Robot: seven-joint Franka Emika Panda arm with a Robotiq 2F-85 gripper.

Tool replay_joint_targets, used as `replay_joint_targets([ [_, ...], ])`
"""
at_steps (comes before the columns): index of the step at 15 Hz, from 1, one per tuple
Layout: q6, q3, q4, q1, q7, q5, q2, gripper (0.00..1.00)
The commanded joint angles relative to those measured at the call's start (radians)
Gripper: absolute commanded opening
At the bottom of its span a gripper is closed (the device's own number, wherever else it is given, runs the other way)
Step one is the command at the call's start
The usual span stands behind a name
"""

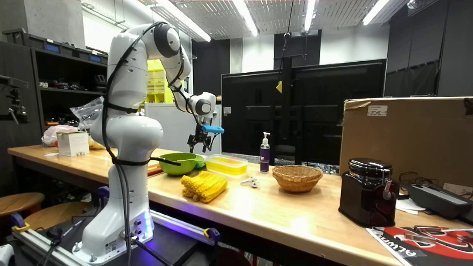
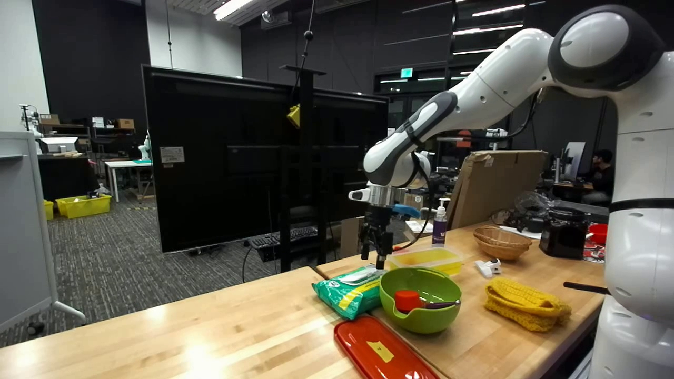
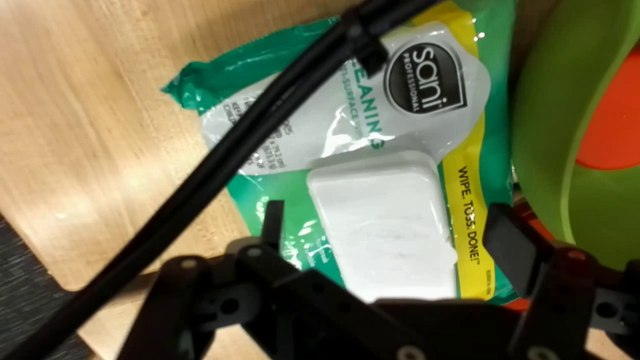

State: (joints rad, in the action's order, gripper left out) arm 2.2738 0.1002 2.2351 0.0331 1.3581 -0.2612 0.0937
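While the fingers [image 3: 515, 250] stand wide apart, released, they hang over the green wipes pack [image 3: 360, 140], whose white lid [image 3: 390, 230] faces up between them in the wrist view. The pack lies on the counter [image 2: 226, 331], just beside the green bowl [image 2: 421, 322]; a flat red piece [image 2: 355, 337] marked with yellow tape [image 2: 380, 351] lies near both.

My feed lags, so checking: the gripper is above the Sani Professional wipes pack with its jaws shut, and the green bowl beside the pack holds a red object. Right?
Not quite: the jaws are open. The wrist view shows the gripper with its fingers apart. It is above the Sani Professional wipes pack; the green bowl beside that holds a red object.
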Motion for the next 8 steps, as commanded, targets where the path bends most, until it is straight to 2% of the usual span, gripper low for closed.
replay_joint_targets([
  [1,0.035,0.004,-0.009,0.000,0.034,-0.023,0.022,1.00],
  [8,0.075,0.012,-0.005,-0.004,0.067,-0.045,0.044,1.00],
])
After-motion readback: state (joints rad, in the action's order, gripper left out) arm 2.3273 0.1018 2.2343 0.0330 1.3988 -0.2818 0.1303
